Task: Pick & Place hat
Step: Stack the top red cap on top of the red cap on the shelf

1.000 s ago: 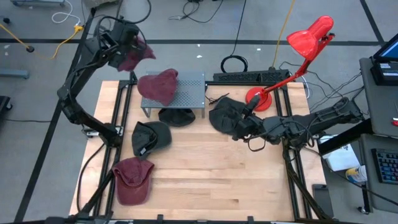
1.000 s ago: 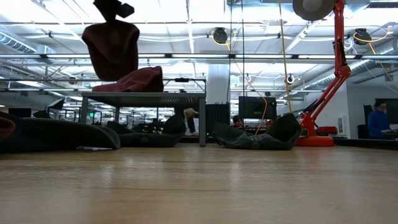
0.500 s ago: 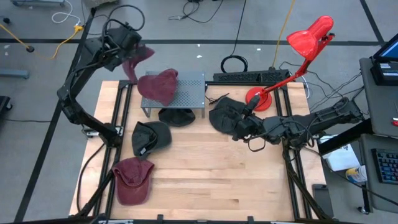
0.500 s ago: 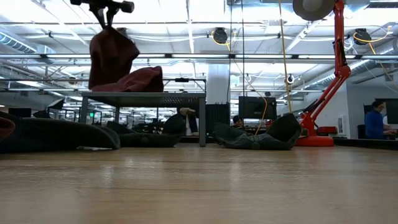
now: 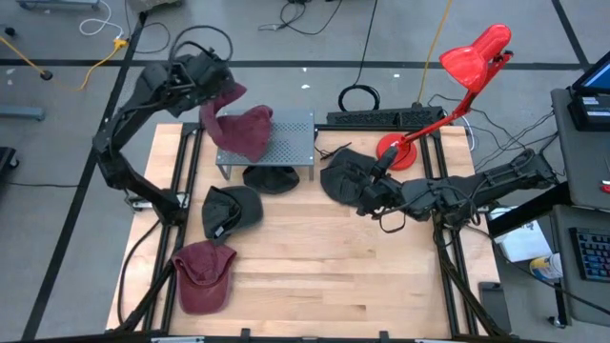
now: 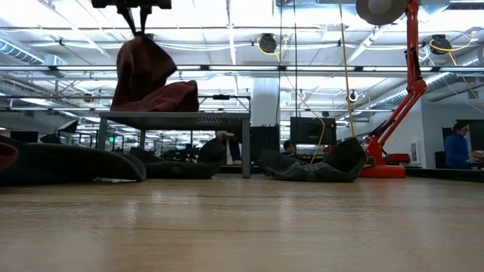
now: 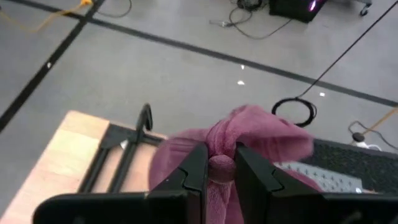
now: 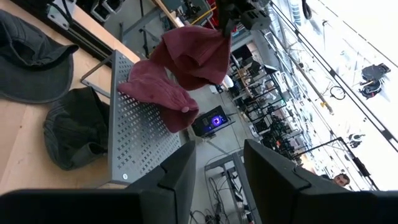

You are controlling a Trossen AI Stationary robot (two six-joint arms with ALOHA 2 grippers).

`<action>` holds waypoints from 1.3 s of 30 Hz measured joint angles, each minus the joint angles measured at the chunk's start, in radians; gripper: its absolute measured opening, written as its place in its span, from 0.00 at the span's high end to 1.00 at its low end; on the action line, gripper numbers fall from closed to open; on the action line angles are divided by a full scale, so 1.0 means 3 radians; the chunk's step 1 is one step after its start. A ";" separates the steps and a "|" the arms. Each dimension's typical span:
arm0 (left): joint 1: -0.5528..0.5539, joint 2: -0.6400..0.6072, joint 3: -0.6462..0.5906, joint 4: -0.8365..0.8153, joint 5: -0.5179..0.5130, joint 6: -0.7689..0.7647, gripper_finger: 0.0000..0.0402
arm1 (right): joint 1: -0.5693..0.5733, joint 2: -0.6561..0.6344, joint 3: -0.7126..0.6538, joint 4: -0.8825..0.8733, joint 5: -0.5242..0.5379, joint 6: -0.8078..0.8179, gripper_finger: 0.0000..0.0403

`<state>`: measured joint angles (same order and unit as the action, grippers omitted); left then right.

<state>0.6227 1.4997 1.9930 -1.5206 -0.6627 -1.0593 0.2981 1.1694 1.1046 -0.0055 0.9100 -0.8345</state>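
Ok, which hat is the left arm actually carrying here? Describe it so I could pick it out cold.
Start at the grey perforated shelf at the table's back edge. A maroon hat already lies on its left part, and just beyond that corner the left gripper pinches another maroon hat. It is the only hat hanging in the air from its fabric; every other one rests on a surface.

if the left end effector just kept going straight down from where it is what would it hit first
Probably the maroon hat already lying on the metal shelf; the left end effector, shut on a hanging maroon hat, hangs over that edge, though depth is unclear.
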 joint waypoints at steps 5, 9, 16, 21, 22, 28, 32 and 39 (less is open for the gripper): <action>-0.0159 0.0182 0.0000 -0.0005 0.0122 -0.0267 0.87 | 0.0000 0.0000 0.0000 -0.0006 0.0000 0.0001 0.68; -0.0242 0.0387 0.0000 0.0026 0.0220 -0.0415 0.87 | 0.0000 0.0000 0.0000 -0.0059 -0.0001 0.0009 0.68; -0.0248 0.0689 0.0000 0.0134 0.0346 -0.0615 0.87 | -0.0001 -0.0001 -0.0032 -0.0099 -0.0030 0.0010 0.68; -0.0249 0.0765 -0.0001 0.0487 0.0408 -0.0752 0.87 | -0.0001 -0.0001 -0.0151 -0.0094 -0.0238 0.0010 0.68; -0.0246 0.0765 -0.0003 0.0566 0.0409 -0.0757 0.87 | -0.0001 -0.0003 -0.0192 -0.0091 -0.0263 0.0011 0.68; -0.0245 0.0765 -0.0003 0.0666 0.0478 -0.0711 0.87 | -0.0001 -0.0001 -0.0445 -0.0065 -0.0256 -0.0059 0.68; -0.0260 0.0788 -0.0005 0.0551 0.0548 -0.0665 0.87 | -0.0001 0.0000 -0.0541 -0.0046 -0.0259 -0.0241 0.68; -0.0344 0.1049 -0.0005 0.0499 0.0611 -0.0599 0.87 | -0.0001 0.0000 -0.0551 -0.0042 -0.0258 -0.0144 0.68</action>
<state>0.5195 1.8145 1.9915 -1.3708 -0.4794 -1.2391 0.2977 1.1694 0.9394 -0.0180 0.8325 -0.8778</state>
